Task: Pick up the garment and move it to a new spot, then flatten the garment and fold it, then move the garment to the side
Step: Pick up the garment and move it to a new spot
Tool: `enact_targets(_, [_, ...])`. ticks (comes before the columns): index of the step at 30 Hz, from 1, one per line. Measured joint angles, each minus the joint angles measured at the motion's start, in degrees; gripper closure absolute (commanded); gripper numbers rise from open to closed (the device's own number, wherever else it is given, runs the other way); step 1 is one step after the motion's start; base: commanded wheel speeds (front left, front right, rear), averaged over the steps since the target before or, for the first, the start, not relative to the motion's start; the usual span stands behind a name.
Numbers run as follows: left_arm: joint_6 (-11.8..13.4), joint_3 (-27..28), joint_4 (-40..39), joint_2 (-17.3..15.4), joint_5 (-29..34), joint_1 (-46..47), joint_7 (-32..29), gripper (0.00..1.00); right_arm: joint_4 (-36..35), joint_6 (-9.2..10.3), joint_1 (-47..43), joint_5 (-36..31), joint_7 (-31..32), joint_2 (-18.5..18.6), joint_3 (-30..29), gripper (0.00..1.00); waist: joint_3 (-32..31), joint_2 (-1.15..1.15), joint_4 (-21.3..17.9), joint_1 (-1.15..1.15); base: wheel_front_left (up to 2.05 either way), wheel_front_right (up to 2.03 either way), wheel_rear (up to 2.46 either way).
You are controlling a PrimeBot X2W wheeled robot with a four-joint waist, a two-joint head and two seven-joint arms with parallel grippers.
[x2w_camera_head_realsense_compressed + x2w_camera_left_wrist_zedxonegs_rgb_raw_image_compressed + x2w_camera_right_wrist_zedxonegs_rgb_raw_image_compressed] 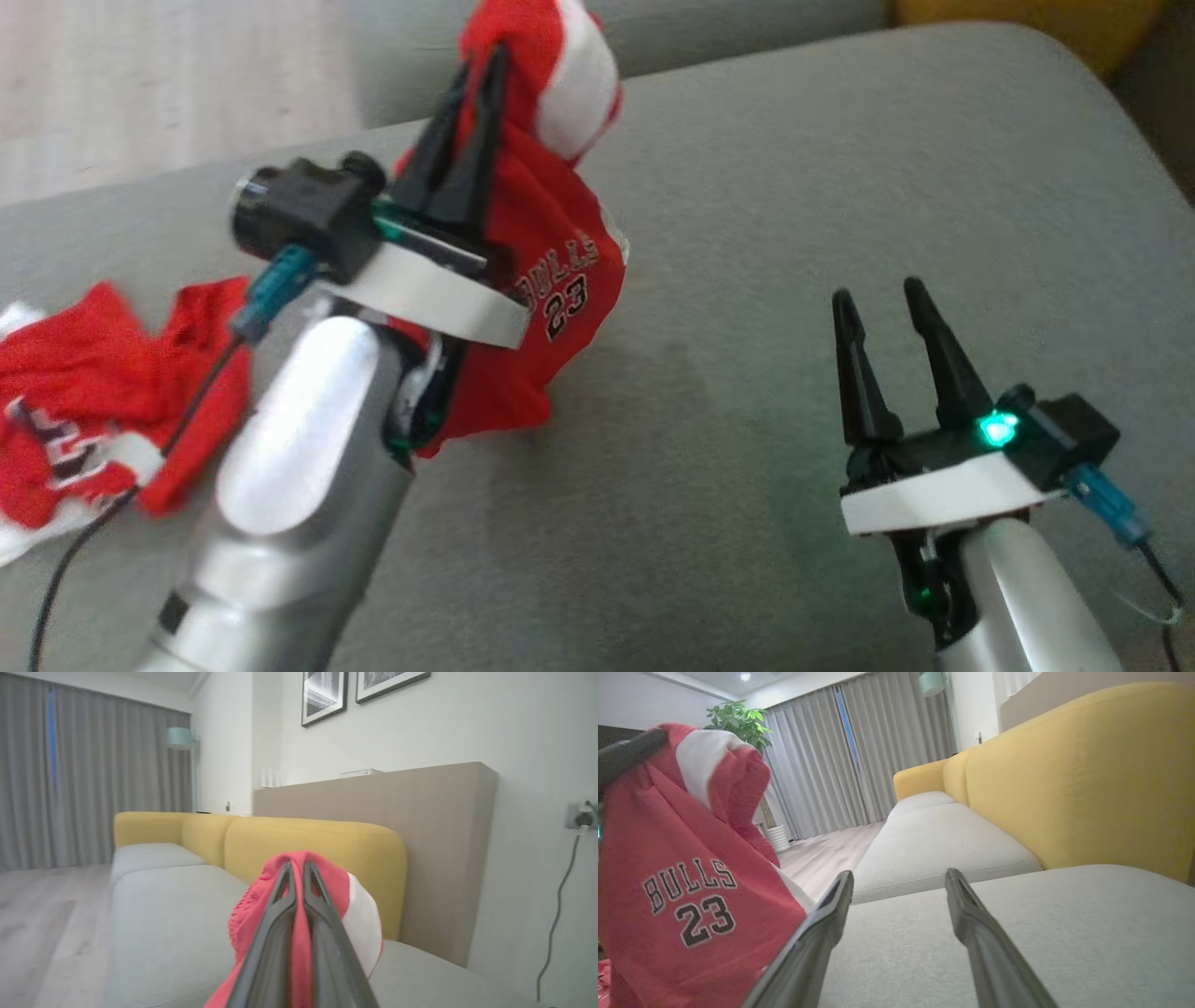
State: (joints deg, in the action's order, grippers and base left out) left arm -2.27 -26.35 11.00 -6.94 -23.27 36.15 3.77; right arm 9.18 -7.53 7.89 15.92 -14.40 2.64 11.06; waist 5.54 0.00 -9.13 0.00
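Grey sofa cushion (747, 233), yellow backrest (1064, 774) behind it: garment (551, 261) raised in my left gripper (483, 58).
My left jaws are clamped together on a red-and-white fold of the garment, which hangs from them with its "BULLS 23" print facing my right side. My right gripper (878, 291) hovers well apart over bare cushion, jaws spread wide, holding nothing. More red cloth (84, 392) lies at my far left.

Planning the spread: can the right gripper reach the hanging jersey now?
Probably yes: right gripper is open, with bare cushion between it and the jersey held by the left gripper.
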Motion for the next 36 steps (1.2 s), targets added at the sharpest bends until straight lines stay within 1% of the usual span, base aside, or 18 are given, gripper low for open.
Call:
enact_targets(6, [-0.23, -2.49, 4.36, 1.46, 0.68, 2.94, 0.7, 1.0, -1.32, 0.0, 1.81, 1.96, -0.18, 0.04, 1.71, 0.0, 2.13, 0.0, -7.5, 0.0, 0.0, 0.0, 0.0])
enact_targets(10, [-0.24, -3.48, 7.31, 3.08, 0.65, 6.01, 2.92, 1.0, -2.32, 0.0, 2.82, 2.96, -0.23, 0.05, 2.22, 0.0, 3.89, 0.0, -12.34, 0.0, 0.0, 0.0, 0.0])
enact_targets(12, [-0.24, -3.64, 8.21, 3.78, 0.33, 7.34, 5.0, 1.0, -2.38, 0.0, 3.19, 3.24, -0.23, 0.04, 2.26, 0.0, 4.81, 0.0, -14.37, 0.0, 0.0, 0.0, 0.0])
enact_targets(16, [-0.31, -3.98, 8.93, 4.45, -3.36, 9.83, 8.67, 1.0, -2.82, 0.0, 3.18, 3.24, -0.23, 0.04, 1.86, 0.0, 6.64, 0.0, -16.75, 0.0, 0.0, 0.0, 0.0])
enact_targets(19, [-0.9, -4.15, 10.8, 4.57, -7.35, 10.6, 10.0, 1.0, -2.88, 0.0, 3.18, 3.23, -0.23, 0.04, 1.26, 0.0, 7.28, 0.0, -16.51, 0.01, 0.0, 0.0, 0.0])
enact_targets(20, [-1.29, -4.81, 12.35, 4.53, -8.37, 10.48, 10.0, 0.54, -2.89, 0.0, 3.18, 3.18, -0.23, 0.03, 1.19, 0.0, 7.27, 0.0, -16.1, 0.0, 0.0, 0.0, 0.0])
enact_targets(21, [-1.27, -5.22, 14.03, 4.58, -8.88, 10.24, 10.02, 0.0, -2.89, 0.0, 3.17, 3.13, -0.23, 0.03, 1.14, 0.0, 7.26, 0.0, -15.57, 0.0, 0.0, 0.0, 0.0])
enact_targets(24, [-1.32, -5.54, 19.23, 4.45, -8.54, 8.98, 10.45, 0.0, -2.91, 0.0, 3.18, 2.61, -0.23, 0.03, 0.46, 0.0, 7.28, 0.0, -13.64, 0.0, 0.0, 0.0, 0.0])
enact_targets(28, [-1.23, -5.24, 23.58, 2.45, -6.12, 5.84, 10.61, 0.0, -2.9, 0.0, 3.14, 1.56, -0.23, 0.04, -1.07, 0.0, 7.14, 0.0, -10.36, 0.0, 0.0, 0.0, 0.0])
enact_targets(30, [-1.2, -4.27, 23.39, 1.53, -4.98, 4.04, 10.67, 0.0, -2.77, 0.0, 3.09, 0.74, -0.23, 0.02, -1.74, 0.0, 6.96, 0.0, -8.42, 0.0, 0.0, 0.0, 0.0])
enact_targets(32, [-0.93, -1.96, 21.76, 0.55, -4.15, 2.14, 10.68, 0.0, -2.46, 0.0, 3.01, -0.02, -0.23, 0.03, -2.21, 0.0, 6.66, 0.0, -6.4, 0.0, 0.0, 0.0, 0.0])
enact_targets(33, [-0.93, -1.96, 21.76, 0.55, -4.15, 2.14, 10.68, 0.0, -2.46, 0.0, 3.01, -0.02, -0.23, 0.03, -2.21, 0.0, 6.66, 0.0, -6.4, 0.0, 0.0, 0.0, 0.0])
enact_targets(36, [-0.46, 0.96, 18.05, -0.9, -1.49, -0.8, 10.69, 0.0, -1.89, 0.0, 2.88, -1.1, -0.23, 0.03, -2.75, 0.0, 5.94, 0.0, -3.41, 0.0, 0.0, 0.0, 0.0])
